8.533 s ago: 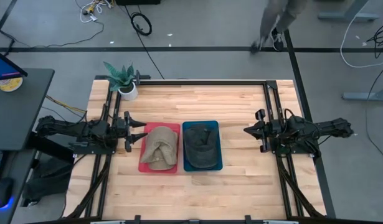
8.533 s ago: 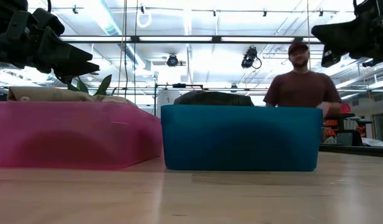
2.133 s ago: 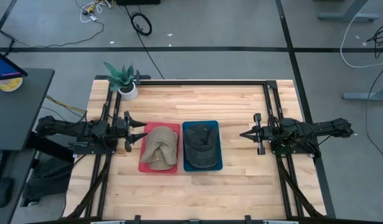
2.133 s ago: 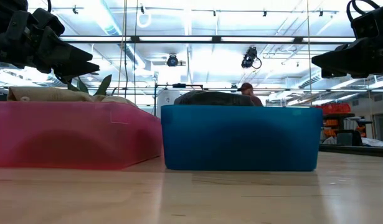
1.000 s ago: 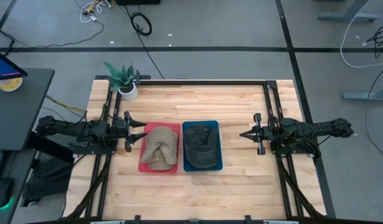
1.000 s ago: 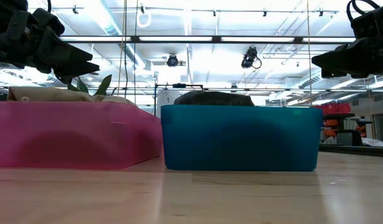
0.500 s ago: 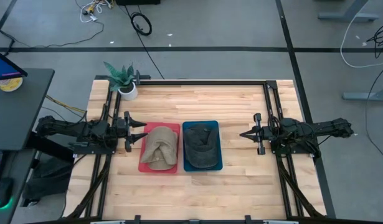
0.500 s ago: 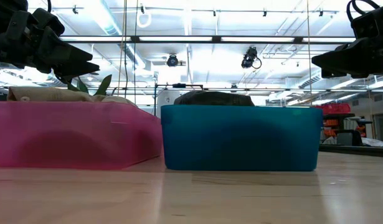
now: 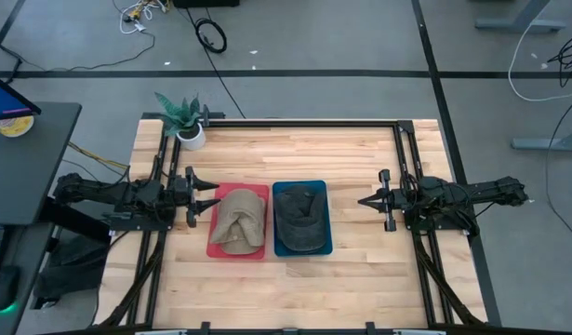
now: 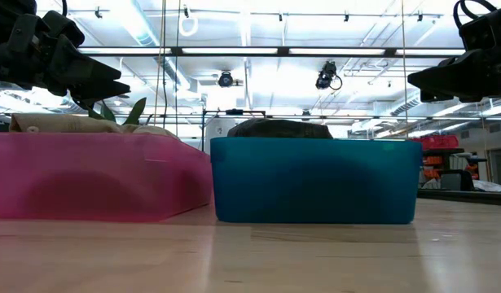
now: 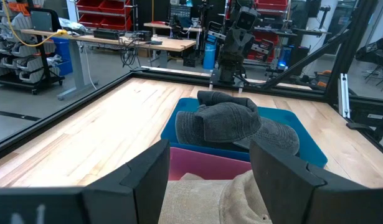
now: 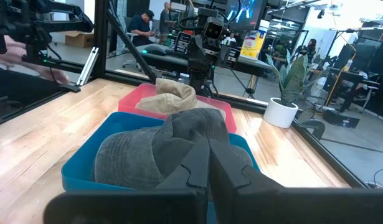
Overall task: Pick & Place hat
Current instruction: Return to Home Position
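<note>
Black cap (image 9: 299, 216): in blue bin (image 9: 327, 249). Brown caps (image 9: 239, 221): red bin (image 9: 211, 249), just left of blue bin. Left gripper (image 9: 209, 197): farther left, fingers spread, empty. Right gripper (image 9: 363, 201): right of blue bin, fingers together, empty.

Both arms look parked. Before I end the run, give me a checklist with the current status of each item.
1. Brown cap inside the red bin: ok.
2. Number of brown caps piled in that bin: cannot tell.
3. Black cap inside the blue bin: ok.
4. Left gripper open, holding nothing, raised at the red bin's outer edge: ok.
5. Right gripper shut, holding nothing, raised and well apart from the blue bin: ok.
6. Potted plant upright at the table's far left corner, away from both arms: ok.
</note>
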